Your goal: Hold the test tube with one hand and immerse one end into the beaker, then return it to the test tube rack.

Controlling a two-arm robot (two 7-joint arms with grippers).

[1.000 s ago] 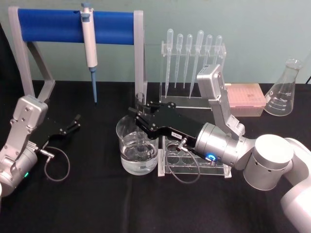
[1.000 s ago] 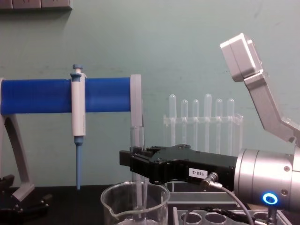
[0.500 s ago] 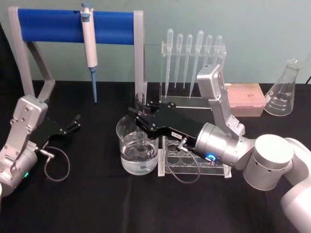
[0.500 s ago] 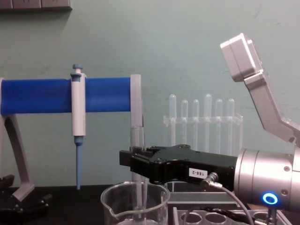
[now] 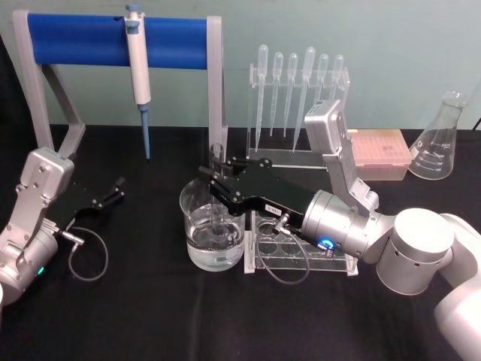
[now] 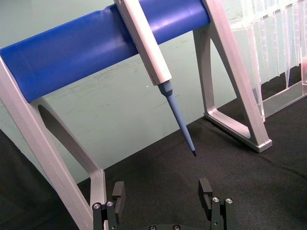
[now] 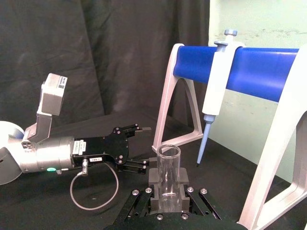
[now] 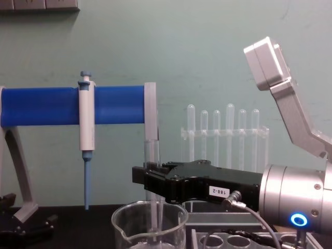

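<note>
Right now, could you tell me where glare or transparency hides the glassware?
Head view: highlights on the beaker obscure the lower end of the test tube. Chest view: it is faint against the pale wall. Right wrist view: it stands out against dark cloth in the right end effector. Left wrist view: the open left end effector, no glare.

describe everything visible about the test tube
The test tube is slim clear glass with an open round rim on top. It stands upright, clamped at mid-length by the right gripper, its upper part sticking up above the grip. Its lower part reaches down inside the beaker, which holds clear liquid; the tube's bottom end is hard to make out. It looks empty above the grip.
</note>
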